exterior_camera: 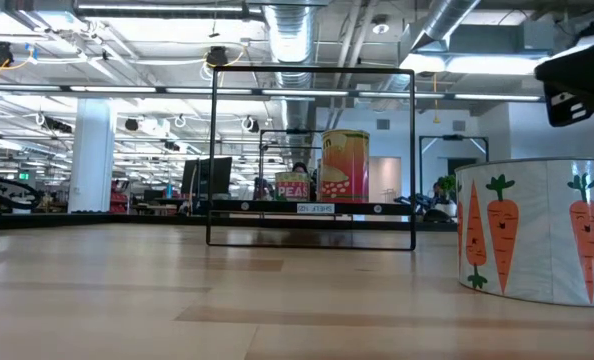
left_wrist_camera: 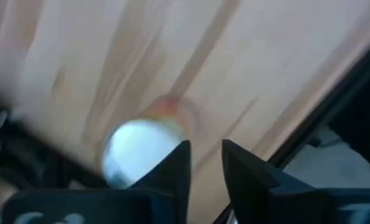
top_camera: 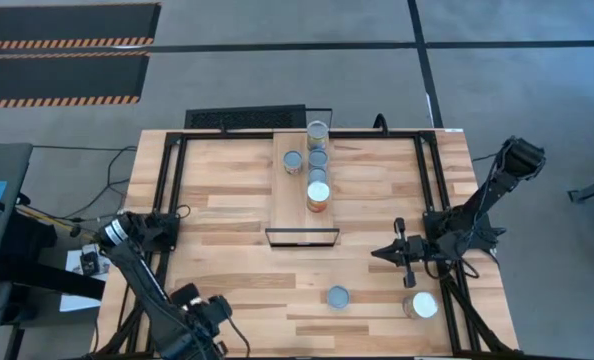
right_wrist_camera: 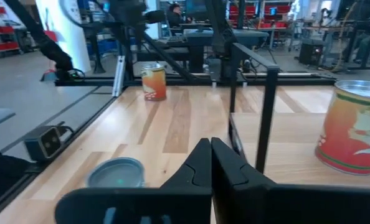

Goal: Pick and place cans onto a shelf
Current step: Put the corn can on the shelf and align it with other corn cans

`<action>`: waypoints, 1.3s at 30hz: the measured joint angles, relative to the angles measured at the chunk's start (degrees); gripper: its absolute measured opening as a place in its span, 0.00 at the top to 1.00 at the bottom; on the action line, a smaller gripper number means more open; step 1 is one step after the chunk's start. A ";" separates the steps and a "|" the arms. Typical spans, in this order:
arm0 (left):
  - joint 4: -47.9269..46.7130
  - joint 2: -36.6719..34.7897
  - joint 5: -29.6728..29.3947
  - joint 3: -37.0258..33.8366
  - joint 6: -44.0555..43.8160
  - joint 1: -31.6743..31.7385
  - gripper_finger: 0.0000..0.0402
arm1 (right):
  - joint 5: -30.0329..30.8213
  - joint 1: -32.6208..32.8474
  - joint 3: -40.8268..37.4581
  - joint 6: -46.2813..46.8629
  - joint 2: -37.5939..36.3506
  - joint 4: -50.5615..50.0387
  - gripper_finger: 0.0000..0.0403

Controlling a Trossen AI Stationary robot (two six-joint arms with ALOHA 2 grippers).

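The shelf (top_camera: 299, 205) is a pale plank in the middle of the table, with a black frame (top_camera: 302, 238) at its near end. Several cans stand on it; the nearest (top_camera: 318, 195) has a white top and orange sides. A grey-blue-topped carrot-print can (top_camera: 338, 297) and a white-topped can (top_camera: 423, 305) stand on the table near the front. My right gripper (top_camera: 382, 253) is shut and empty, right of the frame. My left gripper (top_camera: 209, 318) is at the front left, slightly open, above a blurred pale-topped can (left_wrist_camera: 141, 152), which also shows in the right wrist view (right_wrist_camera: 152, 82).
The shelf frame (exterior_camera: 312, 160) stands upright as a thin black rectangle, and the carrot-print can (exterior_camera: 537, 230) is close to the table's near edge. Black rails run along the table's left and right edges (top_camera: 172, 190). Bare tabletop lies left of the shelf (top_camera: 227, 200).
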 joint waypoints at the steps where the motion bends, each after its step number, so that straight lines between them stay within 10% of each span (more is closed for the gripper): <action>1: -1.21 0.00 0.07 -0.04 -1.97 -0.08 0.75 | 0.30 0.57 0.01 0.44 0.00 -0.07 0.98; 21: 3.56 -0.04 2.36 -10.77 -4.16 -0.65 0.66 | 11.71 8.34 0.08 3.76 6.07 3.51 0.98; 30: 2.59 -0.78 1.10 -10.09 4.69 0.21 0.97 | 11.71 8.34 0.36 2.74 5.97 4.44 0.98; 39: -2.05 -10.10 -10.97 -10.58 10.41 6.85 1.00 | 11.52 8.74 2.71 0.79 5.97 3.96 0.98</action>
